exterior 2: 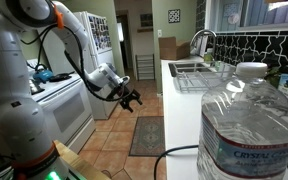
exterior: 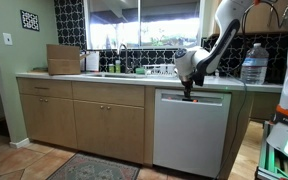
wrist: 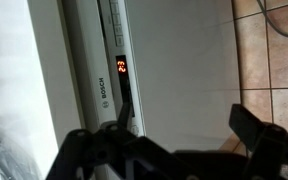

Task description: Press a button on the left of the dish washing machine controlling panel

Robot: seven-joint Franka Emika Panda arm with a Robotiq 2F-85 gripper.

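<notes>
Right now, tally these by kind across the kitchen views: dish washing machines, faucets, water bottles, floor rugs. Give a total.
dish washing machine: 1
faucet: 1
water bottle: 1
floor rug: 1
Total: 4

This is a home kitchen: tan wooden cabinets (exterior: 84, 118) under a pale countertop (exterior: 74, 77), a sink faucet (exterior: 122, 55) below a window (exterior: 144, 20), and a built-in dish washing machine (exterior: 189, 130). A white stove (exterior 2: 62, 105), patterned backsplash tiles (exterior: 69, 20) and a floor rug (exterior 2: 146, 135) show it too.
</notes>
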